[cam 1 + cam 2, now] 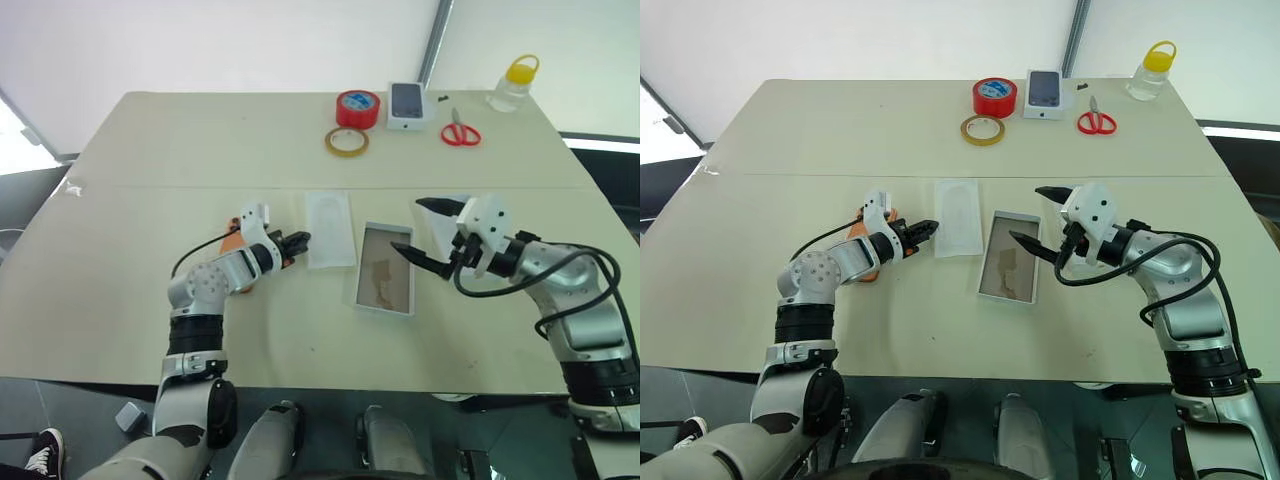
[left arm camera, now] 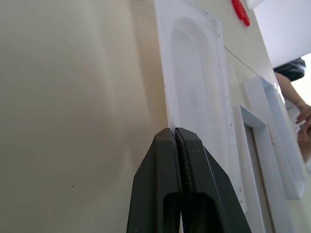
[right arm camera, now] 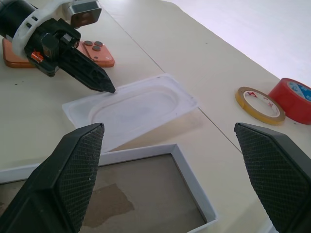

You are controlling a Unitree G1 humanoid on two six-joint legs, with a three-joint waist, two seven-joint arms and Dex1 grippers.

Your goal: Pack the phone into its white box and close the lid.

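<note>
The counter (image 1: 150, 200) carries all the task items, with tape rolls, scissors and a bottle well apart at the far edge. The white box (image 1: 385, 268) lies open near the centre, its brownish-grey bottom bare. The lid (image 2: 272, 131) lies just beyond the box on the robot's right, partly behind the right arm. The thin insert tray (image 1: 330, 228) lies between the box and the phone (image 3: 92, 51), which rests flat on the counter, lenses up, partly under the left wrist.

The left tool (image 1: 298, 240) has its fingers pressed together at the middle of the insert tray's left long edge; whether the edge is caught between them cannot be told. The right tool (image 1: 425, 235) is spread wide and holds nothing, poised above the box.

Likely faults:
- The insert is thin and light. A pinch on one edge may slip, or may drag it against the box wall.
- The left wrist sits over the phone; a sweep could push the phone across the counter.
- The right tool's lower finger hangs close over the box and may nudge it.
</note>
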